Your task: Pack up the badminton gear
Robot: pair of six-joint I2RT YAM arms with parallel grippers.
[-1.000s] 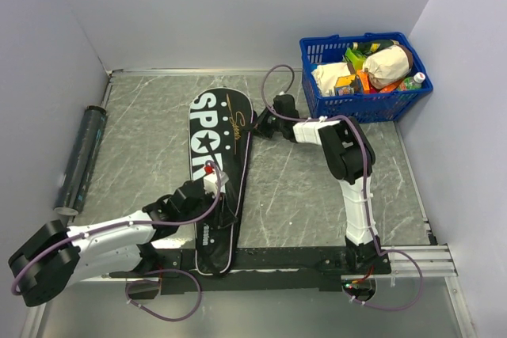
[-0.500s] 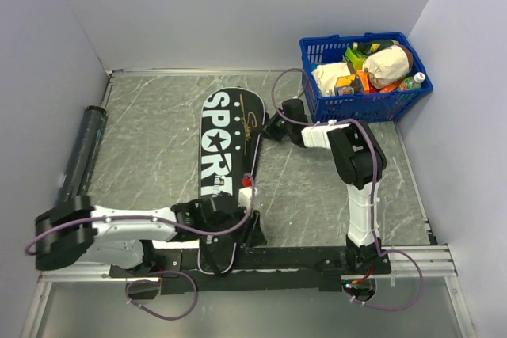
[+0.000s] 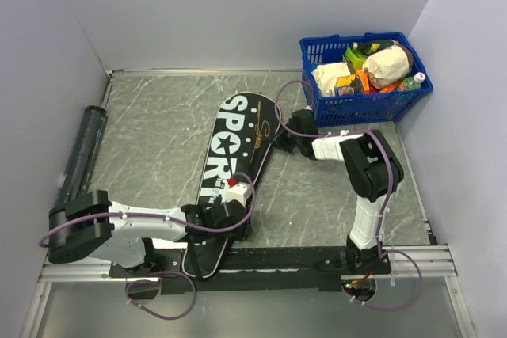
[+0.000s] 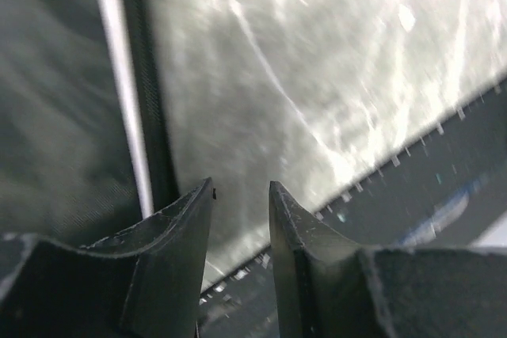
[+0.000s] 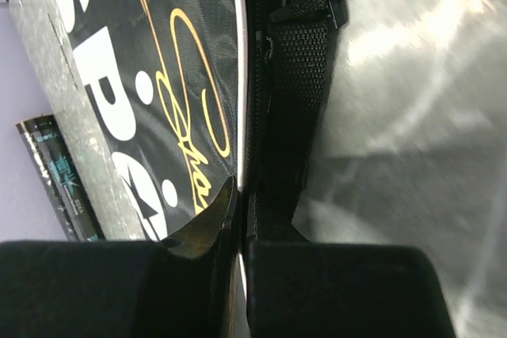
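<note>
Black and long, the bag (image 3: 230,156) with the big white letters "SPORT" lies slanted on the grey table (image 3: 158,116). Its wide end points to the back and its thin end is near the arms.

The right gripper (image 3: 279,140) is at the right edge of the wide end. In its own camera, the right gripper (image 5: 239,191) is pinched tight on the bag's white edge line, next to a black woven strap (image 5: 293,77).

The left gripper (image 3: 239,215) is low down by the thin end of the bag. In its camera, the left gripper (image 4: 240,189) has its two fingers (image 4: 178,251) apart. Only the table shows between them, and the bag's edge is just off to the side.

A dark tube (image 3: 79,156) lies by the left wall, well apart from the bag. A blue basket (image 3: 360,104) full of food sits in the back right corner.
</note>
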